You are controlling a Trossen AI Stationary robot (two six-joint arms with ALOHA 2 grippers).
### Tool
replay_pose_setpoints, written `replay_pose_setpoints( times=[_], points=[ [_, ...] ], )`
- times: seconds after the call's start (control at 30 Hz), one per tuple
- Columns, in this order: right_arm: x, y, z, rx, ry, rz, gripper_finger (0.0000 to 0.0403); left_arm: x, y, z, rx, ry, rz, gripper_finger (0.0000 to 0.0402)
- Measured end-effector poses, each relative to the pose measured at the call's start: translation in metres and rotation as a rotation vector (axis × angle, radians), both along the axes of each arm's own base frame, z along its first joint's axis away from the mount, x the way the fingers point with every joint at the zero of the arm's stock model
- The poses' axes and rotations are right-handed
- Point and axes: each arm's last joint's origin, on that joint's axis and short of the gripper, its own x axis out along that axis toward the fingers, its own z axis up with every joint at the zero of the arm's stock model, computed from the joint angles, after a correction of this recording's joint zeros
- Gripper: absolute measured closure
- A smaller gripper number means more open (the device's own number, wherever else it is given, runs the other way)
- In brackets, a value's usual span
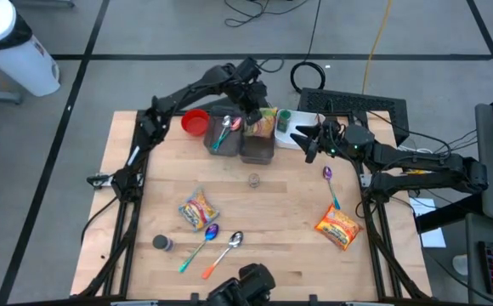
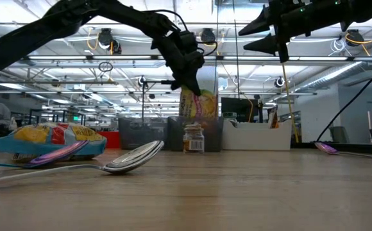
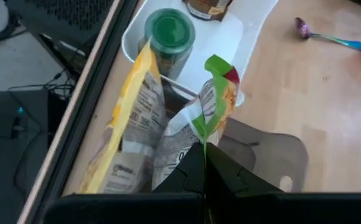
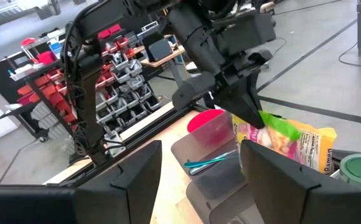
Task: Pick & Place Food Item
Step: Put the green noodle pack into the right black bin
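**Ana:** Snack bag, yellow and green crinkly foil, is up in the air! The left end effector is clenched on its top edge, and it hangs right over the dark grey plastic bin at the far side of the worktop.

**Ben:** So the pick looks done. The place?

**Ana:** Not yet, I'd say. The low view shows the bag dangling with its lower end out of sight behind the bin's rim, not resting inside. What's left, by my reading, is lowering it in and letting go.

**Ben:** And the right end effector?

**Ana:** Hovering just beside the bin on its right, fingers apart and holding nothing, pointed at the bag.

**Ben:** Anything crowding that bin?

**Ana:** Plenty. A second grey bin touches it on the left, with a teal-handled metal spoon in it, and a red round bowl sits beyond that. Right of the bin is a white tray with a green-lidded jar. The right arm so near is the main thing to mind.

**Ben:** And nearer the camera?

**Ana:** A small glass jar near the bin's front, then two more snack packs, spoons and a small dark jar, all well apart from the bin.
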Motion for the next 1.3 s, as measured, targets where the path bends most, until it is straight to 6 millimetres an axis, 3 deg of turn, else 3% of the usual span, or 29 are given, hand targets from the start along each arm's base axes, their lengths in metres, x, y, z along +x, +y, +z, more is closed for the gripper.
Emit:
replay_pose_setpoints(
  times=[0.4,0.8,1.3],
  points=[
    [0.0,0.0,0.0,-0.011,0.005,-0.017,0.0191,0.002,0.002,-0.002,0.019,0.014,0.051,0.0401],
    [0.0,-0.001,0.0,-0.011,0.005,-0.019,0.0191,0.006,-0.002,-0.03,-0.024,0.044,0.072,0.0401],
    [0.0,-0.001,-0.002,-0.01,0.029,-0.02,0.0191,0.008,0.0,-0.033,0.015,0.041,0.085,0.0401]
  ],
)
